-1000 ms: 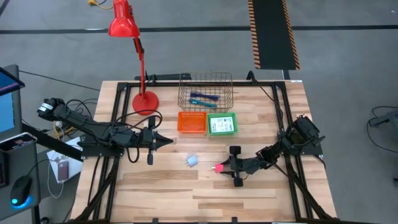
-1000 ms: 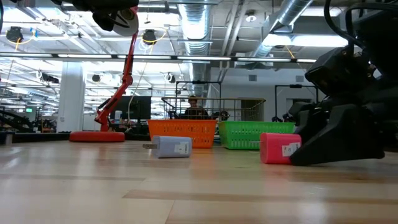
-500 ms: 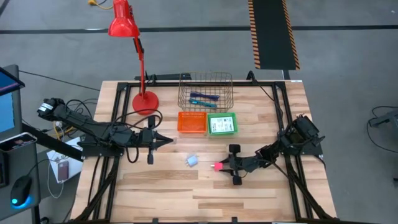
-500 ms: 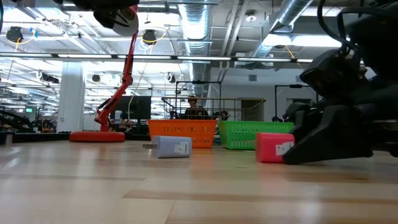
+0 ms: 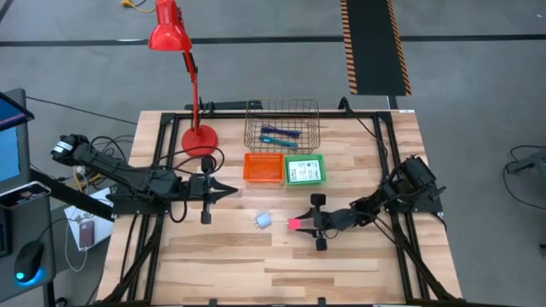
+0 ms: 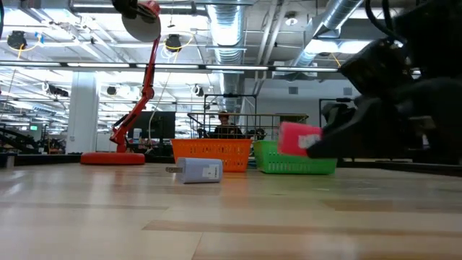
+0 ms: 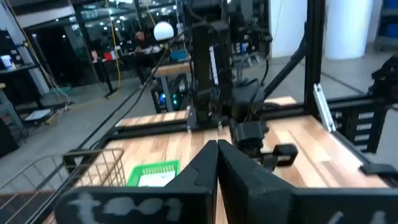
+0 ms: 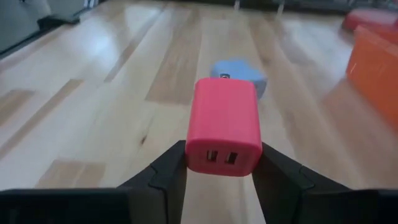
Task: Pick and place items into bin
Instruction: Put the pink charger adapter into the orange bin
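A pink block point(image 5: 293, 223) hangs a little above the table's middle with my right gripper point(image 5: 300, 224) shut on it. In the low view the pink block point(image 6: 298, 139) shows clear of the wood. A pale blue lump point(image 5: 264, 220) lies flat on the table just left of it, and shows beyond the block in the right wrist view point(image 8: 240, 72). At the far middle a wire bin point(image 5: 281, 125) holds blue and teal pens point(image 5: 279, 135). My left gripper point(image 5: 232, 193) hovers shut and empty left of centre, pointing right. My right gripper pinches the pink block's two opposite side faces point(image 8: 189, 149) between its two fingers point(image 8: 168, 171), at the end with the two slots. The fingers come nearly level from the table's right, slanting slightly down. The block sticks out past the fingertips toward the left, lifted clear of the table.
An orange basket point(image 5: 264, 168) and a green basket point(image 5: 304, 169) stand side by side in front of the wire bin. A red desk lamp point(image 5: 198, 136) has its base at the far left. Bare wood lies along the near edge.
My right gripper has tipped up and risen a little, drifting slightly toward the table's left. The pink block, which rested on the wood a second ago, now hangs clear of it. The pale blue lump has stayed in place.
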You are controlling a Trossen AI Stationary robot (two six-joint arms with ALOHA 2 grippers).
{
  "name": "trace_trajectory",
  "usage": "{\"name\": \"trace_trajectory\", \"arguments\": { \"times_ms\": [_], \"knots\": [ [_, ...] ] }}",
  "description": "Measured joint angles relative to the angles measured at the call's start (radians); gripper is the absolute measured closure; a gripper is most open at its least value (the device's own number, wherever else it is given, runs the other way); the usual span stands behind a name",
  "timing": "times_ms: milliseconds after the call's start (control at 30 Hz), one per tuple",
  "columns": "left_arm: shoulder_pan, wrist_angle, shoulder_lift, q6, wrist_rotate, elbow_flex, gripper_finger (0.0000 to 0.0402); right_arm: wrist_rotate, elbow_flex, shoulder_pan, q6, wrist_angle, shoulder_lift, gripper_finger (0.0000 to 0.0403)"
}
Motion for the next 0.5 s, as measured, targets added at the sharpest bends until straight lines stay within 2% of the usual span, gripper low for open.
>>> {"name": "trace_trajectory", "arguments": {
  "times_ms": [167, 300, 500],
  "knots": [
    [0.011, 0.040, 0.000, 0.017, 0.074, 0.000, 0.0401, -0.017, 0.037, -0.047, -0.060, 0.031, 0.000, 0.0261],
    [0.037, 0.065, 0.024, -0.028, 0.111, 0.000, 0.0402, -0.047, 0.079, -0.080, -0.110, 0.031, 0.000, 0.0260],
    [0.065, 0.121, 0.152, -0.049, 0.112, 0.000, 0.0375, -0.096, 0.130, -0.113, -0.171, 0.028, 0.000, 0.0260]
  ]
}}
